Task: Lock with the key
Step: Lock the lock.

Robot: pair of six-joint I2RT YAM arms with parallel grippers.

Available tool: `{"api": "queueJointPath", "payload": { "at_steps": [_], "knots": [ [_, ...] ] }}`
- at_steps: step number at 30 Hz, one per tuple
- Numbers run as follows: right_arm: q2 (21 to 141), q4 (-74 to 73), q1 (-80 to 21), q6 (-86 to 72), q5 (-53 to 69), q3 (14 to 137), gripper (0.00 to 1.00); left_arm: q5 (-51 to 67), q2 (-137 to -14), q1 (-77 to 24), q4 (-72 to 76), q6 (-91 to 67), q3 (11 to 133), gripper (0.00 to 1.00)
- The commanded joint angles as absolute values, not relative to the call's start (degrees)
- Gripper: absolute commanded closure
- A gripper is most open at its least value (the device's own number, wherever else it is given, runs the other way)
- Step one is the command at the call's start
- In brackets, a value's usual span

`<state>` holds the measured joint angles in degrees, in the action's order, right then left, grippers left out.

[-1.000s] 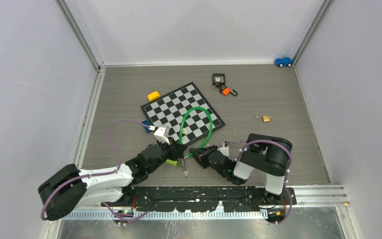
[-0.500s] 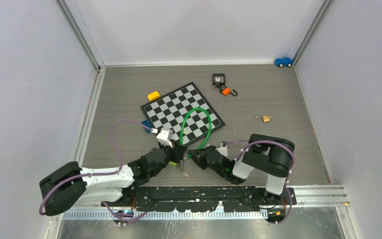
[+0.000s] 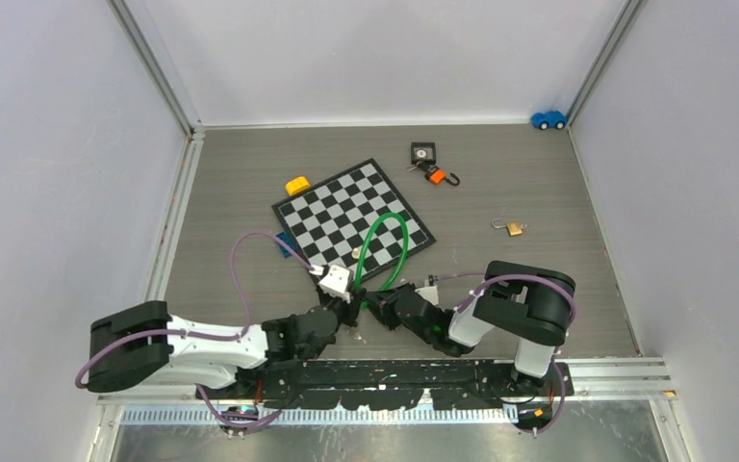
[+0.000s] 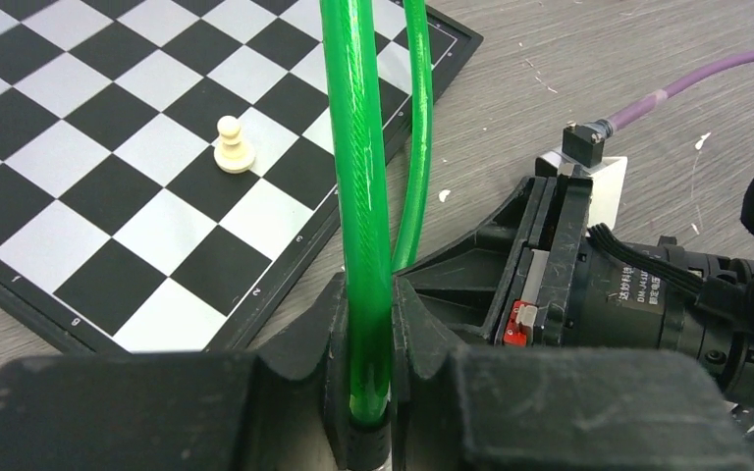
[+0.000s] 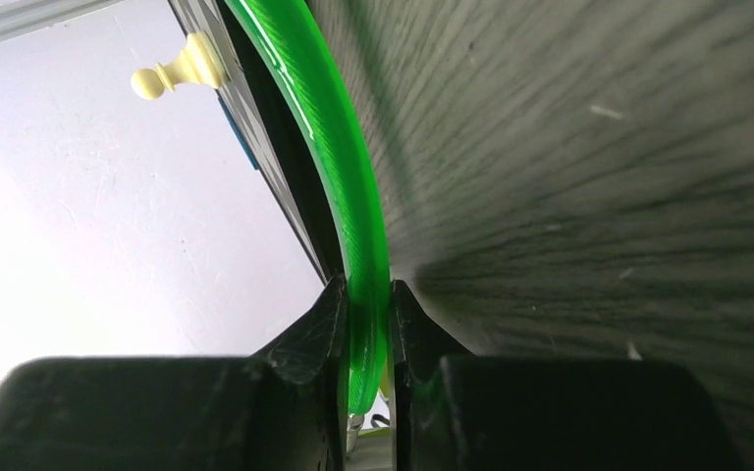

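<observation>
Gripping with left gripper (image 3: 353, 306) and right gripper (image 3: 374, 297), both narrowed tight onto green cable lock (image 3: 385, 215) at table's 6 o'clock. Arching toward 12 o'clock over chessboard (image 3: 337, 202), past white pawn (image 3: 354, 252). Well apart from small padlock (image 3: 513, 228) at 3 o'clock.

Small white print stands on the black motor housing (image 4: 638, 294), right of centre in the left wrist view: a row of Chinese characters above a line starting "DM-J43", the rest too fine to read. Tiny marks along the chessboard (image 4: 108, 147) border, lower left, cannot be made out.
</observation>
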<state>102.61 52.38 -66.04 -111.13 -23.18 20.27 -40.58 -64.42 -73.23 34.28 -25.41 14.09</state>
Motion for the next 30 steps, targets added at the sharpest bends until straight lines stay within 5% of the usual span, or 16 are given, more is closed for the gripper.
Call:
{"api": "queueJointPath", "payload": {
  "at_steps": [1, 23, 30],
  "knots": [
    [99.49, 53.86, -69.35, -116.80, -15.95, 23.25, 1.00, -47.41, -65.84, -77.14, 43.67, -22.44, 17.42, 1.00],
    [91.21, 52.05, -73.81, -119.61, -19.06, 23.42, 1.00, -67.21, -82.45, -85.01, 77.15, 6.39, 24.11, 1.00],
    [79.20, 42.55, -74.35, -118.02, -24.10, 21.06, 1.00, -67.95, -83.41, -85.96, 77.41, 7.93, 25.01, 1.00]
  ]
}}
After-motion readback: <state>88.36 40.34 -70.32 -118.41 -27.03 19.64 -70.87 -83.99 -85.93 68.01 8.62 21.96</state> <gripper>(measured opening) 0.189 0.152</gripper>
